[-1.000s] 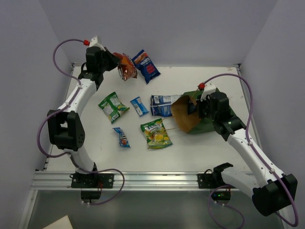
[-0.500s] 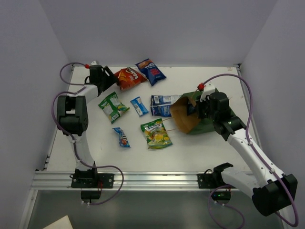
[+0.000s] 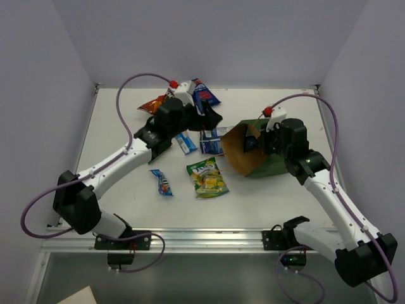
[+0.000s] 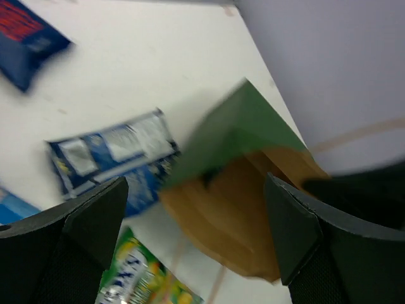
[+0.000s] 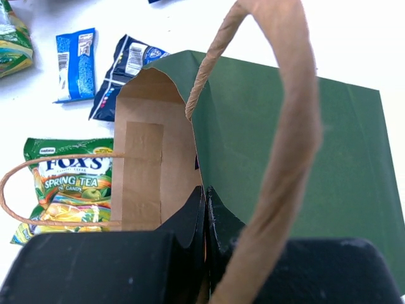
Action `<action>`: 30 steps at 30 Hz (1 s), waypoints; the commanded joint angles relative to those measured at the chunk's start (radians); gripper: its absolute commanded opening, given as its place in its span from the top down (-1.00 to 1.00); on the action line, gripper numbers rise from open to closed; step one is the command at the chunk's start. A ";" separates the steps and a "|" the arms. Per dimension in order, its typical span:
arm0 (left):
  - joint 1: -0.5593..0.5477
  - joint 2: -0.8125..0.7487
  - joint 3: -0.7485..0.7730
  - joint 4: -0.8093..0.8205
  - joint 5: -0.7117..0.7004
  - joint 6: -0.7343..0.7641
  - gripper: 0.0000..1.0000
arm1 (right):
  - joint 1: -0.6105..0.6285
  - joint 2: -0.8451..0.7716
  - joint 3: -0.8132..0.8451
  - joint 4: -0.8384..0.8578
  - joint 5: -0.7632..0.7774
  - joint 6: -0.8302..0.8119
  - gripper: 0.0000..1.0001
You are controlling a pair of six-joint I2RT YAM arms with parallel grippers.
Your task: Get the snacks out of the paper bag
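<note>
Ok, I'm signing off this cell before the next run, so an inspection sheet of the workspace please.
Surface: white table, no spills seen.
Job's things: paper bag on its side, mouth open; at least six snacks outside it, one a green-yellow packet.
Clutter: nothing seen.
End effectors: left end effector open near the bag's mouth; right end effector shut on the paper bag's wall.
Cables: a purple cable loops off each arm.
Surroundings: pale walls; metal rail at the near edge.
</note>
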 commanded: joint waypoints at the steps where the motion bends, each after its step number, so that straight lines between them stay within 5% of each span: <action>1: -0.153 -0.048 -0.155 0.106 -0.052 -0.055 -0.87 | -0.003 0.014 0.043 0.015 -0.039 0.004 1.00; 6: -0.289 -0.036 -0.256 0.326 -0.111 -0.019 -0.79 | -0.003 0.023 0.053 0.025 -0.080 0.032 1.00; 15: -0.358 0.161 -0.256 0.527 -0.149 0.077 -0.76 | -0.003 0.031 0.093 0.013 -0.180 0.078 1.00; 30: -0.372 0.432 -0.034 0.425 -0.292 0.008 -0.65 | -0.003 0.017 0.099 0.002 -0.284 0.116 1.00</action>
